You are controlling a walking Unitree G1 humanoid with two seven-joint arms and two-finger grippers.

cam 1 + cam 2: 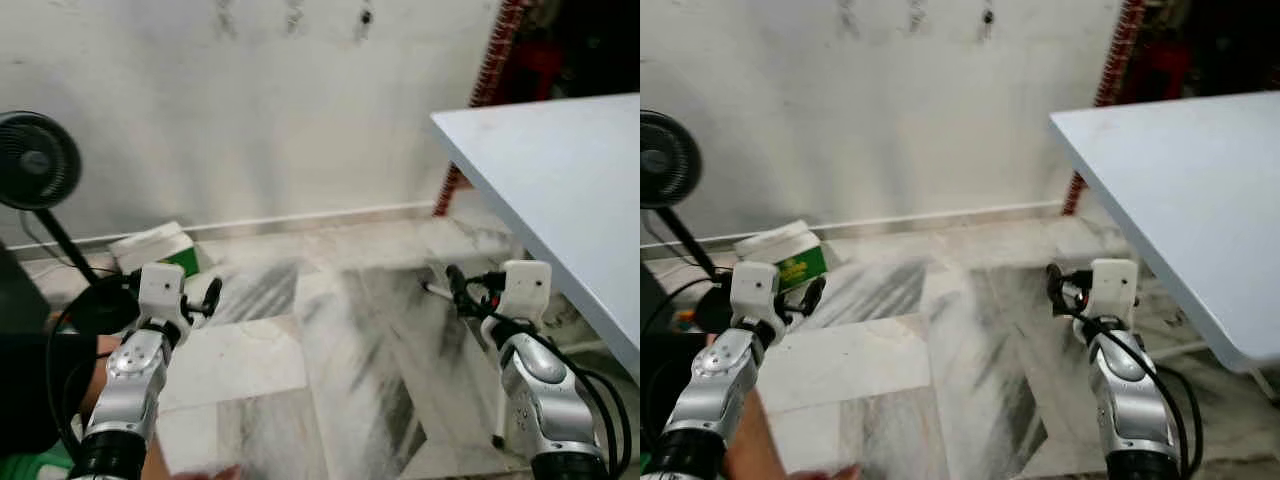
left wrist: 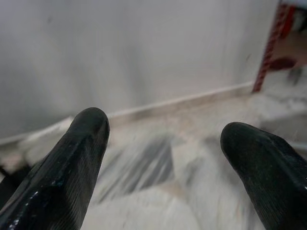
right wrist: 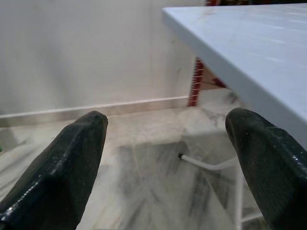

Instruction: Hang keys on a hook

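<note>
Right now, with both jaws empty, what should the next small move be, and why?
Probably look up along the wall. Both the left gripper and the right gripper are open and hold nothing, over marble floor beside the white table, and the dark marks high on the wall might be hooks.

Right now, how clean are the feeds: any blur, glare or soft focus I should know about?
Head views: floor streaked by the marble's own veining; wall evenly lit, no glare; table edge fairly sharp. Left wrist view: left claw open, fingertips large and close, background soft. Right wrist view: right claw open, table edge and baseboard fairly clear, floor slightly blurred.
</note>
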